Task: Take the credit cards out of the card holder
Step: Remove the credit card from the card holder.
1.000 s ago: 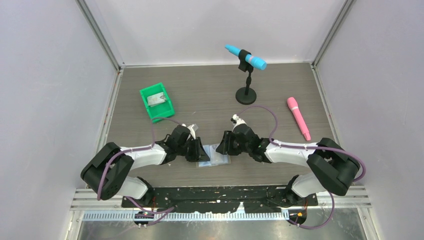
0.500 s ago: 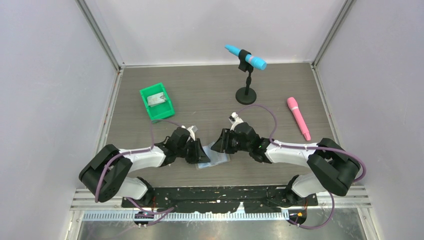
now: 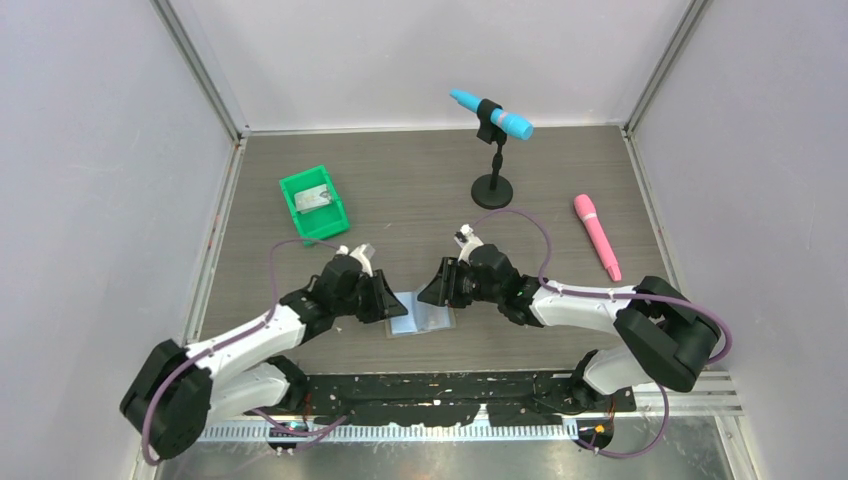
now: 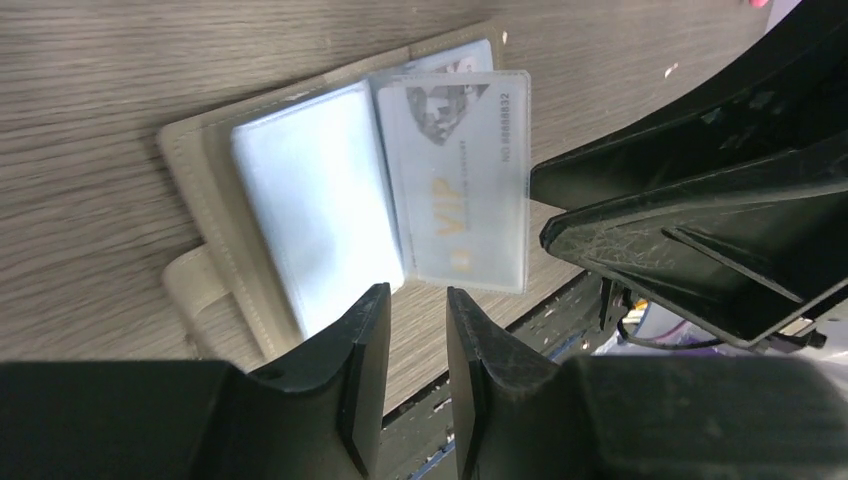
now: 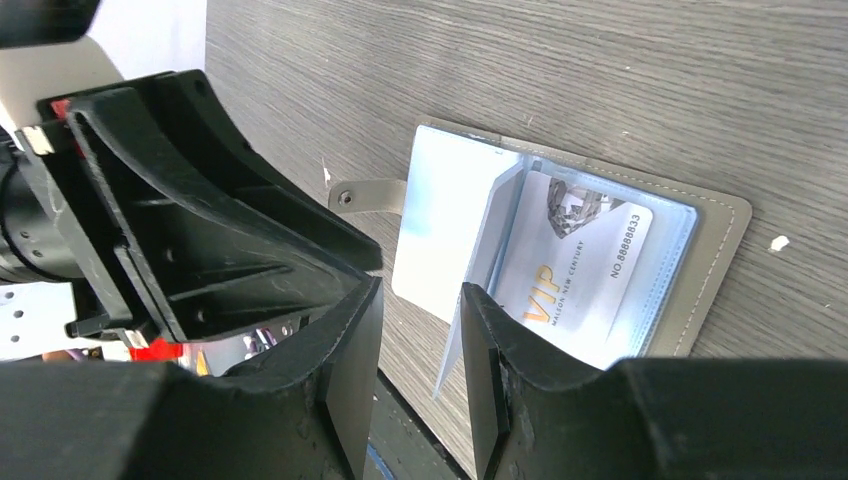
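The card holder (image 3: 422,320) lies open on the table between my two grippers, grey rim (image 4: 190,170) outside and pale blue pocket (image 4: 315,205) inside. A whitish credit card marked VIP (image 5: 580,270) sits in a clear sleeve on its other half. One sleeve leaf (image 5: 485,255) stands lifted, leaning against a finger of my right gripper. The right gripper (image 5: 420,300) is open at the holder's far edge, with nothing clamped. My left gripper (image 4: 417,300) hovers open just over the holder's left part, with nothing between its fingers. Another grey card (image 3: 315,198) lies in the green bin (image 3: 300,186).
A blue microphone on a black stand (image 3: 492,150) is at the back centre. A pink microphone (image 3: 597,236) lies at the right. The table's near edge and the black base rail (image 3: 440,385) run just below the holder.
My left arm has drawn back to the left, uncovering more of the holder, and its jaws have widened a little. The right gripper has edged slightly up and left.
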`<state>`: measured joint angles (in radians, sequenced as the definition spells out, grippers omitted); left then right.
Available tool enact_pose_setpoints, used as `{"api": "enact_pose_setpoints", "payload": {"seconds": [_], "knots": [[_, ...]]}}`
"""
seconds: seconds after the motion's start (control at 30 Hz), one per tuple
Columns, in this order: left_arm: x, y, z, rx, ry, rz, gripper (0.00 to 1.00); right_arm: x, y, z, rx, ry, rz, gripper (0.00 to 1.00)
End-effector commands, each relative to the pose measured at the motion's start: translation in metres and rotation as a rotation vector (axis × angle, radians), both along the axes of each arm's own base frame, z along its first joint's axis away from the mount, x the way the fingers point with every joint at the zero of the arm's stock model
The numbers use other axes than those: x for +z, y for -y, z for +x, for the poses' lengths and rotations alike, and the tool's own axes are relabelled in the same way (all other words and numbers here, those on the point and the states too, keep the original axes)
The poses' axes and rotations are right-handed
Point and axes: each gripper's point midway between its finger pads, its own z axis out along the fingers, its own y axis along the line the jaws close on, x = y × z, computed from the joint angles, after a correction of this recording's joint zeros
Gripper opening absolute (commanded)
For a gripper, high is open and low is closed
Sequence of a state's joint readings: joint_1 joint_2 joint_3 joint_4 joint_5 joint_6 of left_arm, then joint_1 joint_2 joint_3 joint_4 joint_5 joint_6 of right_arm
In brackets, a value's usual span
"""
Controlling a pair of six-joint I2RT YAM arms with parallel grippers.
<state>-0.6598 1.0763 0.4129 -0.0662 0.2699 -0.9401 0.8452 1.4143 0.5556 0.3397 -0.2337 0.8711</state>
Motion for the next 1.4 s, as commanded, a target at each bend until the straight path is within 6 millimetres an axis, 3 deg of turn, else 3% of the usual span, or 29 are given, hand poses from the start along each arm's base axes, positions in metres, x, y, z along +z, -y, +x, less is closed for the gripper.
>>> {"api": "enact_pose_setpoints", "payload": {"seconds": [0.0, 0.23, 0.37, 0.67, 0.93, 1.17, 1.37], "knots": [[0.004, -0.029, 0.003, 0.104, -0.002, 0.09, 0.3, 0.016, -0.012, 0.003, 0.018, 0.032, 0.056, 0.41], [0.009, -0.06, 0.007, 0.184, 0.0, 0.111, 0.33, 0.023, -0.034, 0.002, 0.057, 0.042, 0.073, 0.42], [0.013, -0.065, 0.008, 0.19, 0.013, 0.111, 0.33, 0.024, -0.048, 0.0, 0.083, 0.042, 0.072, 0.42], [0.02, -0.057, 0.006, 0.139, 0.022, 0.078, 0.33, 0.021, -0.051, -0.006, 0.124, 0.055, 0.063, 0.43], [0.032, -0.029, 0.011, 0.028, 0.047, -0.038, 0.29, 0.015, -0.037, 0.001, 0.105, 0.107, -0.019, 0.43], [0.02, -0.013, 0.018, -0.022, 0.011, -0.08, 0.15, 0.006, -0.027, 0.005, 0.092, 0.112, -0.061, 0.43], [-0.001, -0.009, 0.022, -0.022, -0.032, -0.069, 0.11, -0.005, -0.028, 0.007, 0.095, 0.091, -0.086, 0.42]]}}
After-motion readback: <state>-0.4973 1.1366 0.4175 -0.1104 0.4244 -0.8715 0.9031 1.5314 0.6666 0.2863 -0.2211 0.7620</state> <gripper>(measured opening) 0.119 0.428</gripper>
